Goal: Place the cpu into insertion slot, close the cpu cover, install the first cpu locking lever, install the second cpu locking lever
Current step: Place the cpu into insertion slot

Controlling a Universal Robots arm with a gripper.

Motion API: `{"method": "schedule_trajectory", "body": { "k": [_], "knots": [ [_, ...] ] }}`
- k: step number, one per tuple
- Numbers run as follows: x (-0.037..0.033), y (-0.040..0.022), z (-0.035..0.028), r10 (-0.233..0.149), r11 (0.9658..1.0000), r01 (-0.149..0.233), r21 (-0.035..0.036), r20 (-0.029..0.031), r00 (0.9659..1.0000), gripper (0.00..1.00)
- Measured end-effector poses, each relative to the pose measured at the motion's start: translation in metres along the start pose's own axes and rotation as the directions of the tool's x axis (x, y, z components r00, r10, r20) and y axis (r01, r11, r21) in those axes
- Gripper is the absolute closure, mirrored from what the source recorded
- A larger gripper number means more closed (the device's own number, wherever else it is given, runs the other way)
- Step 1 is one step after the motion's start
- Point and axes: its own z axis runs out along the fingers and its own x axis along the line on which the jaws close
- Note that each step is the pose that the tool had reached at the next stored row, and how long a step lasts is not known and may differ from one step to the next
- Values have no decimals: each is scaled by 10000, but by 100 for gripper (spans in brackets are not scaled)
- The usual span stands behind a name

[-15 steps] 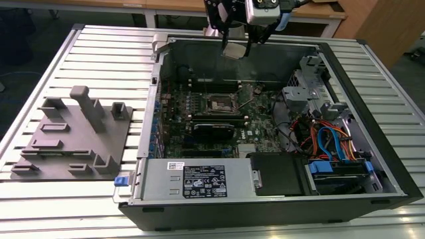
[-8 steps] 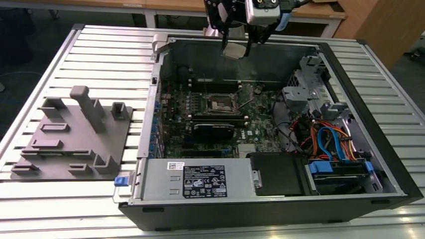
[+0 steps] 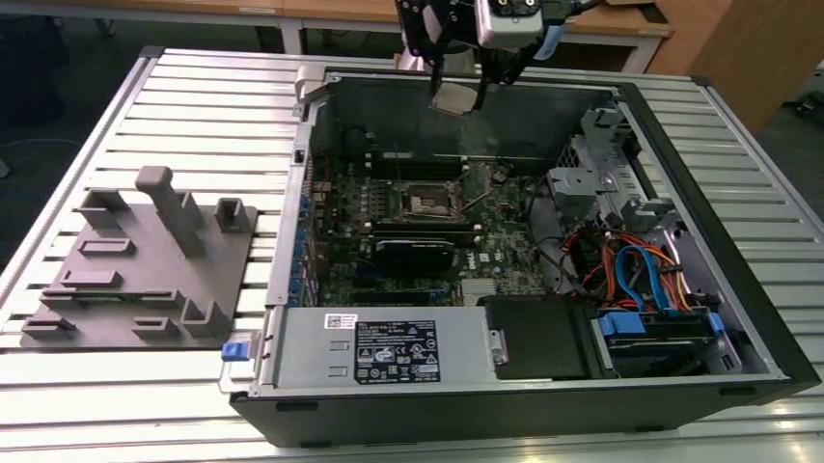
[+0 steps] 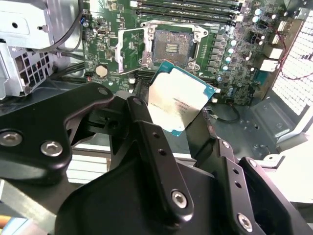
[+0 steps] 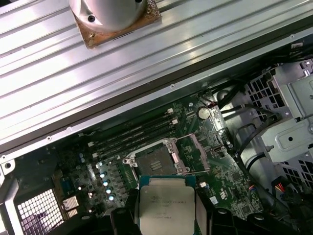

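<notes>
My gripper (image 3: 457, 89) hangs above the far wall of the open computer case, shut on the cpu (image 3: 453, 99). The cpu is a flat silver-grey square chip with a green edge. In both wrist views it sits between the black fingers (image 4: 143, 117), its metal face showing (image 4: 178, 100) (image 5: 166, 208). The insertion slot (image 3: 427, 200) lies on the green motherboard, well below and nearer than the gripper. It is a dark square socket (image 4: 171, 46) (image 5: 155, 161) with nothing in it. The cpu cover (image 4: 131, 51) (image 5: 194, 152) is swung open beside the socket.
Long black memory sticks (image 3: 415, 164) lie just beyond the socket. A drive cage (image 3: 586, 178) and coloured cables (image 3: 638, 270) fill the case on the exterior view's right. The power supply (image 3: 373, 349) sits at the near wall. A grey fixture block (image 3: 142, 260) stands on the slatted table (image 3: 206, 106).
</notes>
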Motion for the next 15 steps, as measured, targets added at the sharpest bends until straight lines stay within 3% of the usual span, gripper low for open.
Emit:
{"method": "schedule_trajectory", "body": {
  "k": [3,6,9,13,15],
  "knots": [
    [0,0,1,318,9995,-318,-5,28,9995,46],
    [0,0,5,810,9967,-810,-18,71,9967,46],
    [0,-1,10,1343,9909,-1343,-32,118,9909,46],
    [0,-1,15,2029,9792,-2029,-55,177,9790,46],
    [-1,-1,15,2135,9769,-2134,-57,185,9768,46]
  ]
}}
